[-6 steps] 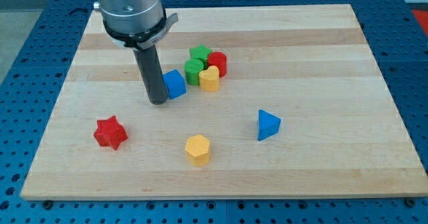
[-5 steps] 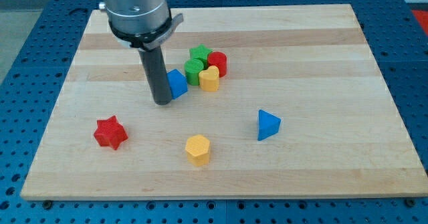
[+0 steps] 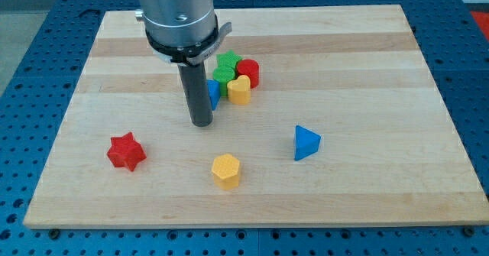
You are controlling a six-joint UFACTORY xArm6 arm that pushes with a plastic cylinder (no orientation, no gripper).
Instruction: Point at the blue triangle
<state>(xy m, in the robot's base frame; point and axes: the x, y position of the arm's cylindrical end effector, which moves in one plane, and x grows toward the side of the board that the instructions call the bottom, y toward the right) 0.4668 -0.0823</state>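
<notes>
The blue triangle point(image 3: 306, 143) lies on the wooden board point(image 3: 367, 72) right of the middle. My tip point(image 3: 202, 123) rests on the board left of it, well apart, about a quarter of the board's width away. The rod stands in front of a blue block point(image 3: 213, 93) and hides most of it. Whether the rod touches that block cannot be told.
A cluster sits just beyond the rod: a green star point(image 3: 227, 60), a green block point(image 3: 222, 75), a red block point(image 3: 248, 72) and a yellow heart-shaped block point(image 3: 239, 90). A red star point(image 3: 126, 151) lies at the lower left. A yellow block point(image 3: 226, 170) lies below my tip.
My tip has moved to the view's right and slightly down, from the left of the blue block to in front of it. The blue block has shifted to the right, and the green block beside it slightly; the other blocks look unmoved.
</notes>
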